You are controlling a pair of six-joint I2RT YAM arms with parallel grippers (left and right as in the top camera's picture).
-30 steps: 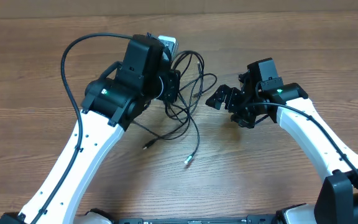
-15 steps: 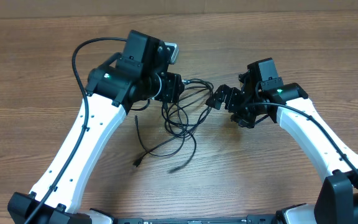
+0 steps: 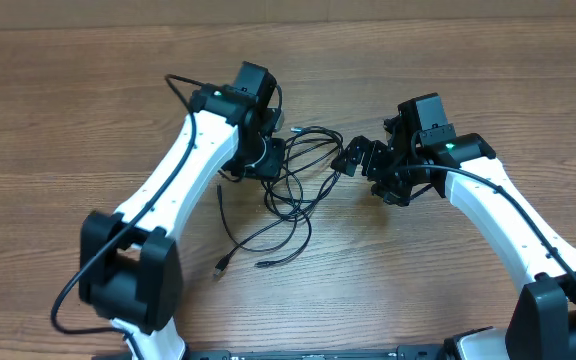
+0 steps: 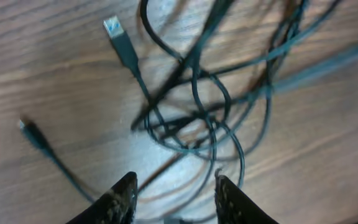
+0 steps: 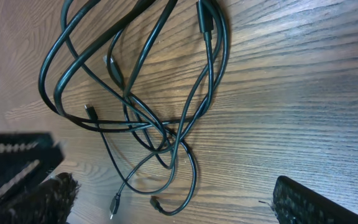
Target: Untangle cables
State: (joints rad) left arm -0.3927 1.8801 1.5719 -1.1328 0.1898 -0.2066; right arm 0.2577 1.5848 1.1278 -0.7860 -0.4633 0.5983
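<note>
Several thin black cables [image 3: 298, 170] lie in one tangle on the wooden table between my two grippers. Their loose ends trail toward the front, with small plugs [image 3: 220, 268] lying flat. My left gripper [image 3: 271, 160] hovers over the tangle's left edge. In the left wrist view its fingers [image 4: 120, 199] stand apart over the crossing cables [image 4: 197, 118], gripping nothing, and a silver-tipped plug [image 4: 118, 37] lies beyond. My right gripper [image 3: 360, 160] stands wide open at the tangle's right edge. The right wrist view shows this gripper [image 5: 169, 183] just above the looped cables [image 5: 142, 93], empty.
The wooden table [image 3: 448, 290] stretches around the tangle. My left arm [image 3: 168, 190] crosses the table from the front left, and my right arm [image 3: 498, 210] comes in from the front right. A thicker black wire [image 3: 183, 85] loops off the left arm.
My left gripper has opened and let the cables down. Its arm has swung so the gripper sits closer to the tangle. The loose cable ends have shifted left. The right arm has not moved.
</note>
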